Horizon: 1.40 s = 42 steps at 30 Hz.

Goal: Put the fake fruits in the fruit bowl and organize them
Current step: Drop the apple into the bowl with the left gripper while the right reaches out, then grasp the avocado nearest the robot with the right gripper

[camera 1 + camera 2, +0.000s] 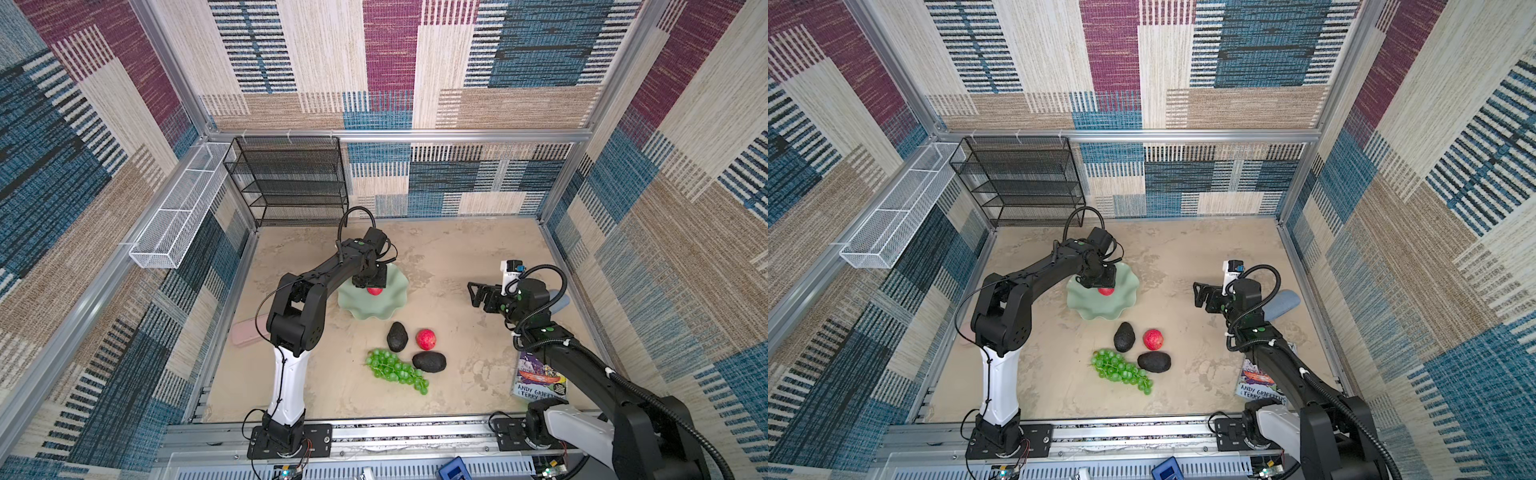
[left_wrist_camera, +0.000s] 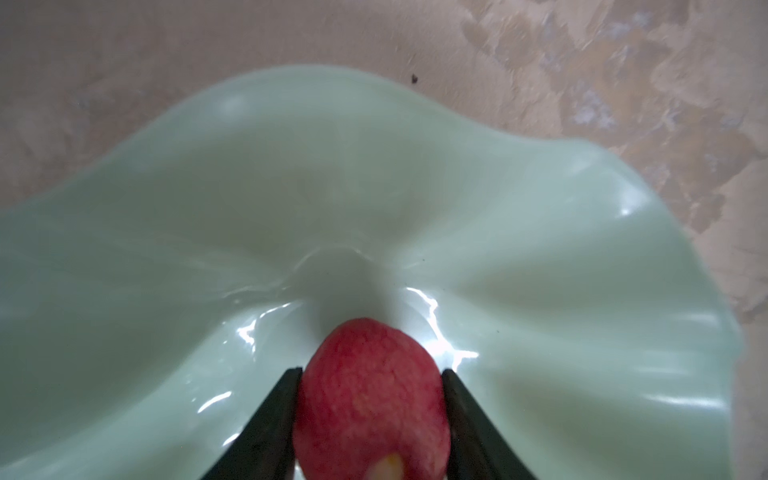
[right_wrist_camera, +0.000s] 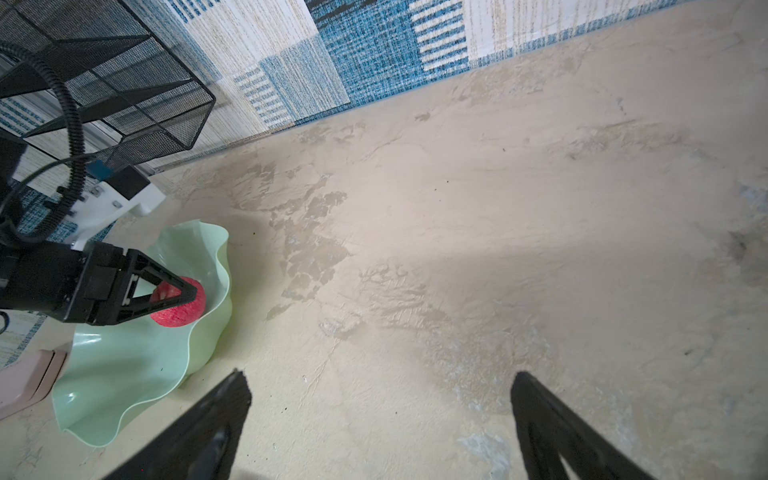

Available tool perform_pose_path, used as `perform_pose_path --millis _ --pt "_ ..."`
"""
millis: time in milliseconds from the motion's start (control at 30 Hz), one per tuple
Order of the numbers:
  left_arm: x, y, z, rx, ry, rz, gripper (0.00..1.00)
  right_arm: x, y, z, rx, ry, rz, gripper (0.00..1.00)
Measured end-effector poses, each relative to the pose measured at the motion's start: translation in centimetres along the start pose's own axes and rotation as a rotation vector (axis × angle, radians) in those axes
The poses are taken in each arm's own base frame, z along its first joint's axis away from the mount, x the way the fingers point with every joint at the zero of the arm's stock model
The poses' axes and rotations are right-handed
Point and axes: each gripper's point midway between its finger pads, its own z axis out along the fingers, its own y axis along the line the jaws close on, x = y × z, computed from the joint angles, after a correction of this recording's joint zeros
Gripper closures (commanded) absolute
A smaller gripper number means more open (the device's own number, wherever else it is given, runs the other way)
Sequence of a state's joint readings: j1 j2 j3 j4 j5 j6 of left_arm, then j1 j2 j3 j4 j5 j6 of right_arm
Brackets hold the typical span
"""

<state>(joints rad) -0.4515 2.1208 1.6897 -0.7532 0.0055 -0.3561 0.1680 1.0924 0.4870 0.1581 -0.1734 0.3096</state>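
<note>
In the pale mint wavy-rimmed bowl (image 1: 374, 309) sits a small glossy red apple (image 2: 370, 399), clamped by the downward-pointing left gripper (image 2: 372, 370); the right gripper (image 3: 380, 373) hovers, jaws spread wide

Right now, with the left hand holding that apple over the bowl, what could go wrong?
1. The left hand grips the apple over the fruit bowl; its glossy, sloped inside may let the released apple roll.
2. The grapes form a long bunch, and the bowl's rim is wavy and shallow, so they could slide out if put in it.
</note>
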Motion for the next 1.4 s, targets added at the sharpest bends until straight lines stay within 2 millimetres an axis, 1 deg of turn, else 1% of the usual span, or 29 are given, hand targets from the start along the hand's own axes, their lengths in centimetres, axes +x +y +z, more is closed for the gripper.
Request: perform_pose_path --millis 133,233,333,400,467,567,633,733,833,867,967,1000,1067,1133,1233,1300,1400 --pt "-0.2 0.1 0.4 -0.001 0.001 -0.004 0.32 0.2 -0.1 0.0 0.003 0.007 0.001 0.00" --pt "-0.3 0.2 0.4 -0.001 0.002 -0.010 0.28 0.6 -0.3 0.4 0.015 0.038 0.007 0.00" --pt "-0.5 0.1 0.3 0.001 -0.004 -0.014 0.25 1.1 -0.4 0.7 0.024 0.075 0.005 0.02" --pt "-0.7 0.2 -0.2 0.006 -0.012 -0.018 0.24 1.7 0.0 0.7 0.011 0.107 0.000 0.03" --pt "-0.9 0.1 -1.0 0.016 -0.030 -0.020 0.23 2.6 1.2 0.7 -0.016 0.143 -0.020 0.03" --pt "-1.5 0.0 -2.8 0.047 -0.068 -0.034 0.22 4.2 3.7 0.1 -0.071 0.198 -0.057 0.04" --pt "-1.8 0.6 -4.1 0.056 -0.103 -0.057 0.22 5.3 5.4 -0.6 -0.112 0.232 -0.079 0.04" --pt "-2.3 1.8 -6.9 0.086 -0.188 -0.105 0.21 7.1 8.0 -2.1 -0.170 0.276 -0.102 0.04" --pt "-2.2 3.0 -10.8 0.129 -0.304 -0.148 0.19 9.5 10.4 -3.9 -0.217 0.330 -0.122 0.04" --pt "-2.2 3.3 -12.4 0.143 -0.358 -0.157 0.18 10.4 11.1 -4.6 -0.232 0.352 -0.128 0.04" --pt "-1.6 3.6 -16.4 0.178 -0.501 -0.159 0.15 12.8 12.8 -5.9 -0.252 0.414 -0.160 0.04" --pt "-1.2 3.9 -17.3 0.181 -0.533 -0.161 0.14 13.6 13.1 -6.2 -0.249 0.436 -0.174 0.04" --pt "-0.2 5.0 -19.0 0.176 -0.606 -0.178 0.13 15.2 13.2 -6.5 -0.224 0.481 -0.204 0.04" --pt "0.9 6.0 -19.8 0.163 -0.646 -0.196 0.12 16.6 13.0 -6.6 -0.197 0.516 -0.232 0.04" --pt "2.6 7.1 -20.7 0.155 -0.683 -0.214 0.10 18.3 12.8 -6.9 -0.174 0.557 -0.270 0.04" --pt "3.3 7.6 -21.1 0.152 -0.709 -0.223 0.10 19.2 12.7 -6.9 -0.166 0.573 -0.285 0.06" --pt "4.2 8.7 -21.0 0.140 -0.714 -0.248 0.10 20.0 12.3 -6.6 -0.141 0.592 -0.297 0.07"
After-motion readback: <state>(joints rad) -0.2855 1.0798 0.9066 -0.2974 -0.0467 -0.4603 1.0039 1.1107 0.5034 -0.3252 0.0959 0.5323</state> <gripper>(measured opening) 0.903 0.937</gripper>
